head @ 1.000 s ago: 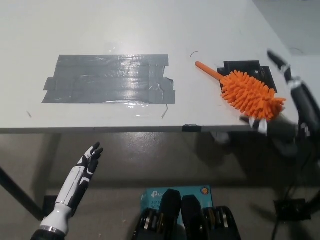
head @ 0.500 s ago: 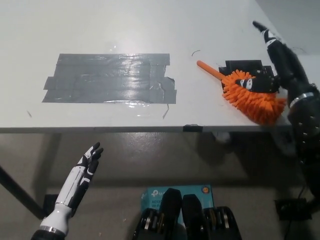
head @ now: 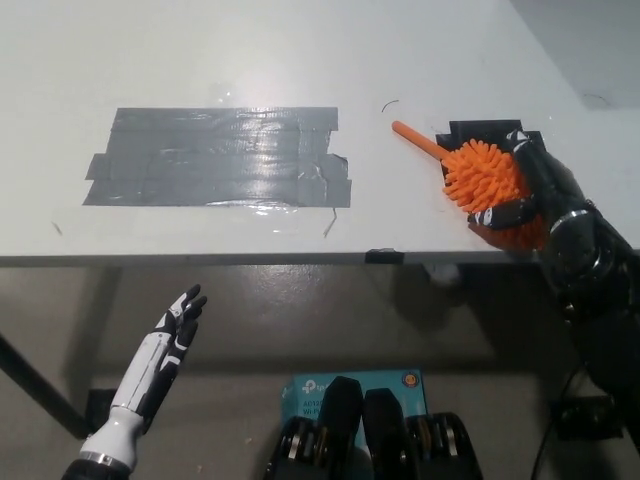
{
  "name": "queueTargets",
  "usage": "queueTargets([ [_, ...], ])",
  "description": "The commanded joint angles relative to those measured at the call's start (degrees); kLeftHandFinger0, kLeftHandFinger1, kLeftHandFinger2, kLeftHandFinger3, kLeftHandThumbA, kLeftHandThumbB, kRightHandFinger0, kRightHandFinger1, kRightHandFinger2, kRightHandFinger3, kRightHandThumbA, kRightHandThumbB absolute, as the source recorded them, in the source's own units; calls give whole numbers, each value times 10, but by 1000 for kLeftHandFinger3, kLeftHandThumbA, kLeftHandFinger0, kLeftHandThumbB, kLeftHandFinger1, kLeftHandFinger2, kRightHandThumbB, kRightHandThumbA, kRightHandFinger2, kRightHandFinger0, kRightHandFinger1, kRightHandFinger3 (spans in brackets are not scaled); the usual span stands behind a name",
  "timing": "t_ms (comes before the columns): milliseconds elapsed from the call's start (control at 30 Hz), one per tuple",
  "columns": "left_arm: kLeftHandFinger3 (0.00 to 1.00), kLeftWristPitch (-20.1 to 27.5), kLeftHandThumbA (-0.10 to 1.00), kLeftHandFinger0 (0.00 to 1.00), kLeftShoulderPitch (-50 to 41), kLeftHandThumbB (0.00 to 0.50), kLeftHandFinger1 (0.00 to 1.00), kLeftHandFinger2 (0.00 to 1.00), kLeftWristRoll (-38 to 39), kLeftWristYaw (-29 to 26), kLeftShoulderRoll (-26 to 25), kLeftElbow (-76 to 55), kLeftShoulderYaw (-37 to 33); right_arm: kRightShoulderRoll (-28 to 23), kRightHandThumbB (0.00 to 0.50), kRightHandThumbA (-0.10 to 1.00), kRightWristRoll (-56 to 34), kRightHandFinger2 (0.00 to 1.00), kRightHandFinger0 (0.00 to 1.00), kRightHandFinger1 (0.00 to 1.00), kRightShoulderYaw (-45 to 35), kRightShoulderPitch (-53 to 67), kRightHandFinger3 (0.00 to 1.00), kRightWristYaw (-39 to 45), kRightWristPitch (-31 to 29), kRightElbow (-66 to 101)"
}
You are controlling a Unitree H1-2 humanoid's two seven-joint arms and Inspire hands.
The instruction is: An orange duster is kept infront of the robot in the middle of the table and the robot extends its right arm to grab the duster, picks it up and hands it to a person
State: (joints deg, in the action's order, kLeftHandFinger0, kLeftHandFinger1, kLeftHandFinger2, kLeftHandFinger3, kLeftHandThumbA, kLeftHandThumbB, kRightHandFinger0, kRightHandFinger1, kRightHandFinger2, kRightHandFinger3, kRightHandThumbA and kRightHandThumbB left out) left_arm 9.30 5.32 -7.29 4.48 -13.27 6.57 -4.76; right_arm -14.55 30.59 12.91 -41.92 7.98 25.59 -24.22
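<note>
At the lower left you have the white left hand [head: 170, 335] resting below the near edge of the table [head: 250, 60], fingers loosely spread and holding nothing; it hangs clear of the work and has no part in the grab.

On the tabletop, left of centre, you see a wide patch of grey duct tape [head: 218, 157] stuck flat in overlapping strips. It lies well apart from the duster.

Further right, the orange duster [head: 480, 175] lies near the table's right near corner, partly over a patch of black tape [head: 487, 129]. Its thin handle points to the far left and its fluffy head sits toward the near right.

At the right, the black right hand [head: 525, 185] lies against the near-right side of the duster head. Its fingers curl around the fluff with one fingertip across the near side, so the grip looks part-closed on the head, not the handle. You cannot tell whether the hold is firm. The duster rests on the table, so I judge the lift is not yet begun.
</note>
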Motion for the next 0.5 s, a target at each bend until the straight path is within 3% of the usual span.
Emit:
queueTargets([
  [0,1000,21,1000,1000,8,177,1000,1000,-3,5,-5,-15,2,-2,429,959,8,1000,1000,1000,7,-49,1000,-18,-10,-25],
  [467,1000,28,1000,1000,16,163,1000,1000,0,9,-6,-12,3,5,446,976,-9,1000,1000,1000,5,-95,1000,-47,-41,-123],
])
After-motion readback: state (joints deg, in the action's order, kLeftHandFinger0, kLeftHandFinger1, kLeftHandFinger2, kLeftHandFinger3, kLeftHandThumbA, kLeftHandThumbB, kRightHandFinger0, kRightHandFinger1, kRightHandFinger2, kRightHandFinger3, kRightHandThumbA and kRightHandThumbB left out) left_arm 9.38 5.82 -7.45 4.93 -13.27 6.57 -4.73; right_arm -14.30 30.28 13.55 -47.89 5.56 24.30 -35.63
